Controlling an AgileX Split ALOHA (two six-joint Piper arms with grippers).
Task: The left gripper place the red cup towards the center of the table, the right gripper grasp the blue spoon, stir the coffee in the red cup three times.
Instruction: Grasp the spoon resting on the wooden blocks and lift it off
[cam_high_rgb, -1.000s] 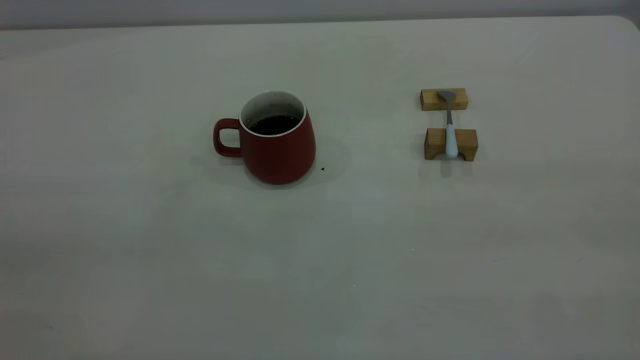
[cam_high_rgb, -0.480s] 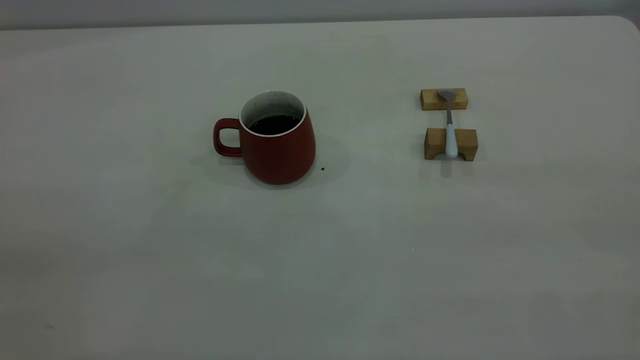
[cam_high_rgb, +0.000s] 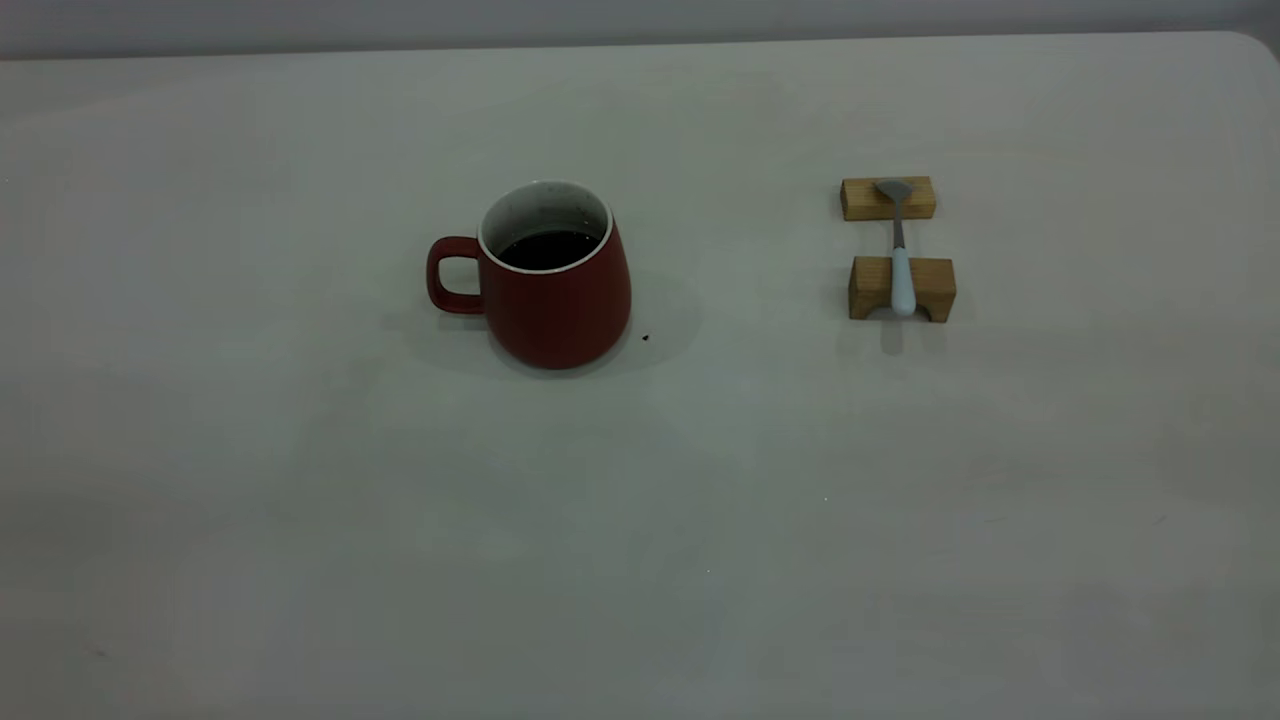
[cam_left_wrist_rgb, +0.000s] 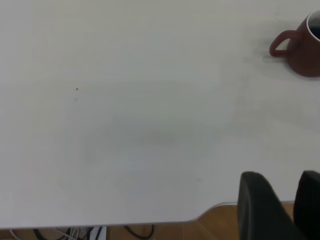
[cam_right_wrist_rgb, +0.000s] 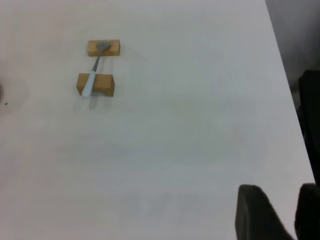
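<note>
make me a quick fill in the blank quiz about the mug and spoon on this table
1. The red cup holds dark ____.
2. The blue spoon lies across two wooden ____.
3. In the exterior view, the cup's handle points toward the ____ side.
4. The spoon's bowl rests on the block ____ from the camera.

Missing words: coffee; blocks; left; farther

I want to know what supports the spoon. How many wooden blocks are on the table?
2. The far block lies under the bowl of the blue spoon; the near block, with an arched underside, carries its handle. Both stand right of the red cup. None seems hidden.
</note>
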